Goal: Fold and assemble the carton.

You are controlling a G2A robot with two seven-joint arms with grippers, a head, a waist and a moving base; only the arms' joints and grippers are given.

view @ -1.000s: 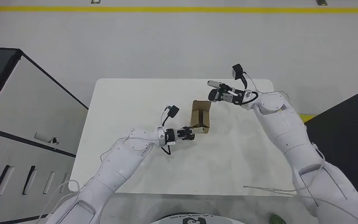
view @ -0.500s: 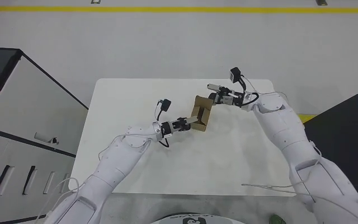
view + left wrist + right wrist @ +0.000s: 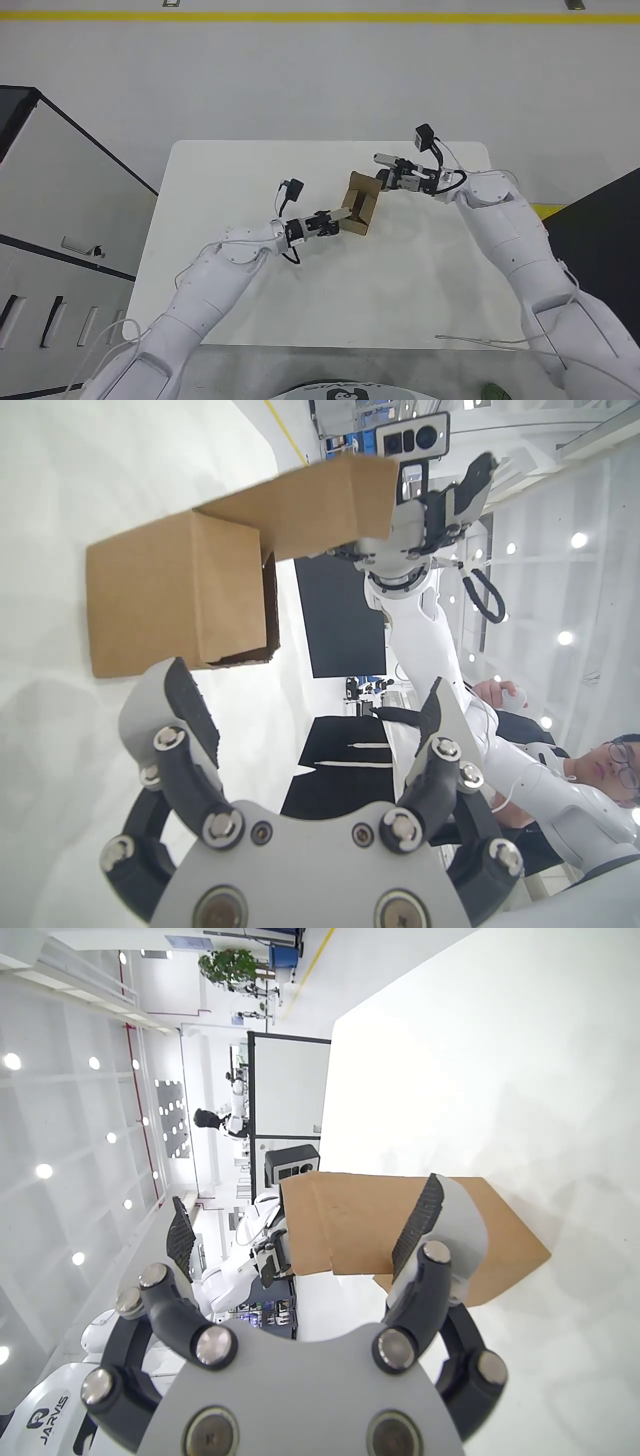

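**Carton sits between two open grippers**

The brown carton (image 3: 360,202) stands on the white table (image 3: 230,200), right of the middle and toward the far side, with one arm on each side of it. Its body is squared up into a box. One end is open, and a dark hollow shows there in the left wrist view. A long flap (image 3: 320,510) sticks out from that open end, clear of the table, on the right arm's side.

The left gripper (image 3: 306,672) is at the carton's near corner, its jaws spread wide and holding nothing. One finger (image 3: 192,700) comes right up to the carton's lower edge; I cannot tell whether it touches. The right gripper (image 3: 306,1198) is at the carton's far right side, its jaws also wide apart. In its wrist view the flap lies in the gap between them, and one finger (image 3: 425,1223) crosses in front of the carton's side. Contact cannot be made out.
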